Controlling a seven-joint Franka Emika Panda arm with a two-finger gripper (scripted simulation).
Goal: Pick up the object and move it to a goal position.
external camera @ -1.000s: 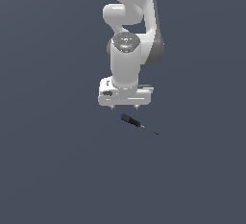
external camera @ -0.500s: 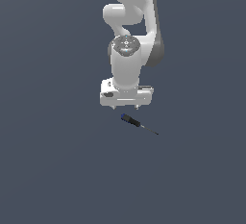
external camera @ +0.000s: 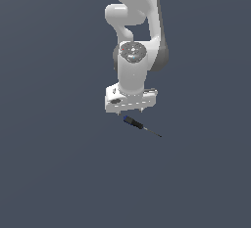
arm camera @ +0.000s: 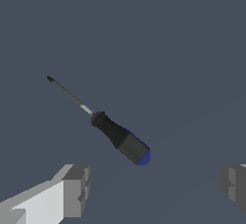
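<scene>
A plain grey surface [external camera: 54,163] carried only the screwdriver [arm camera: 115,132]. The tool [external camera: 130,110] hung above it, fingers [arm camera: 76,189] spread wide and empty. The screwdriver lay just ahead of the tool, not between the fingers, its long axis slanting across their gap.

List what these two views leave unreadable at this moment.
- Tool fingers: exterior view, only small nubs show under the white hand; wrist view cuts the right pad off at the frame's edge.
- Gap between tool and screwdriver: neither view shows it.
- Screwdriver tip type: too small.
- Goal position: no marker in either view.
</scene>
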